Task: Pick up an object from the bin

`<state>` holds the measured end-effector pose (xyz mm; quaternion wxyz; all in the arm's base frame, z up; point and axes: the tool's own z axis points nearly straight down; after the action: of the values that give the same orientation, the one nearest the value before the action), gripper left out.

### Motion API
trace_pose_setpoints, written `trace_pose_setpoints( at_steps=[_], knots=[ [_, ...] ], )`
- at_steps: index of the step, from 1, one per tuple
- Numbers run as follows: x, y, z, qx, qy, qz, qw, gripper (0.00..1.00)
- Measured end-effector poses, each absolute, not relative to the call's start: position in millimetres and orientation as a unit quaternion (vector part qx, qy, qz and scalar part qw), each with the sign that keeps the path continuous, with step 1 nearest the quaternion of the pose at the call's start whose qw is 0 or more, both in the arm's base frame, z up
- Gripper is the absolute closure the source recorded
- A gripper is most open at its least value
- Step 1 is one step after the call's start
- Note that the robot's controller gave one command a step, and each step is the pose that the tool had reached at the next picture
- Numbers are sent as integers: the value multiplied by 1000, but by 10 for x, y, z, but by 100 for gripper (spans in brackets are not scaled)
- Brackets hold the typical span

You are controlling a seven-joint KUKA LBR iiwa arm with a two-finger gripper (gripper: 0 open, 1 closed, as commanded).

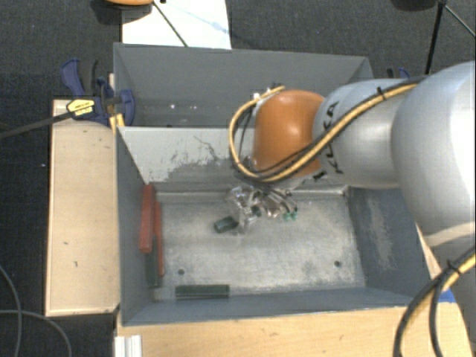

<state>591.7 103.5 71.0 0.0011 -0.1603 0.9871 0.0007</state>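
Looming grey arm (416, 147) reaches in from the right, with the gripper (256, 208) low over the far middle of the bin (297, 262). Is it open or closed? Can't tell from here. A small dark block (225, 225) lies just to its left, slightly nearer. Best play, I'd say: centre over that block, line up across its narrow side, then lower gently.
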Motion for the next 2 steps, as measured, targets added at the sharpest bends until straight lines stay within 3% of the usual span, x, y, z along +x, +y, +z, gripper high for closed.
trace_pose_setpoints(
  at_steps=[1, 2],
  knots=[
    [5854, 724, 1971, -187, 982, 0, 1, 100],
    [5853, 725, 1970, -186, 982, 0, 1, 100]
  ],
)
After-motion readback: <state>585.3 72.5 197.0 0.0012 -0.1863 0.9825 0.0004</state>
